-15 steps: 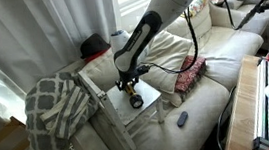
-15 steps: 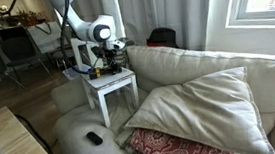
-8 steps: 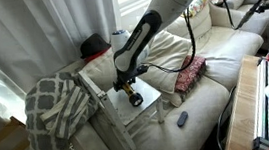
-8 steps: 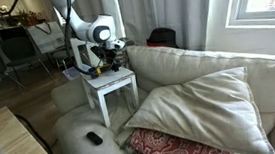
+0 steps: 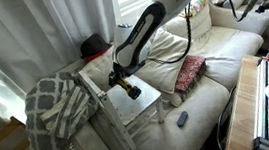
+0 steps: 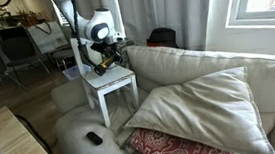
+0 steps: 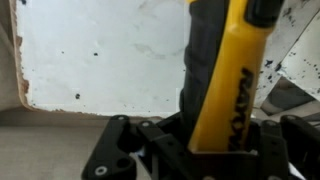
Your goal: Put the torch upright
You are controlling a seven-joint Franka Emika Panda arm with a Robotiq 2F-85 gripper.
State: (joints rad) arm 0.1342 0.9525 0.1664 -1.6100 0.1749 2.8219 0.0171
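Observation:
The torch (image 7: 225, 80) has a yellow-gold barrel with black parts and fills the right half of the wrist view, clamped between my jaws. My gripper (image 7: 215, 140) is shut on it. In both exterior views the gripper (image 5: 121, 80) (image 6: 103, 60) holds the torch (image 5: 130, 89) (image 6: 100, 67) tilted, a little above the small white table (image 5: 143, 104) (image 6: 118, 82). The table top also shows in the wrist view (image 7: 100, 50), pale and speckled, beneath the torch. The torch's handle is partly hidden by the fingers.
A small dark remote-like object (image 5: 182, 118) (image 6: 94, 138) lies on the sofa seat. A red patterned cushion (image 5: 189, 74) (image 6: 174, 146) and a large beige cushion (image 6: 200, 102) lie on the sofa. A checked blanket (image 5: 58, 108) hangs beside the table.
My gripper has risen from the table top with the torch in it and shifted slightly towards the table's back edge. The torch hangs higher above the table than before.

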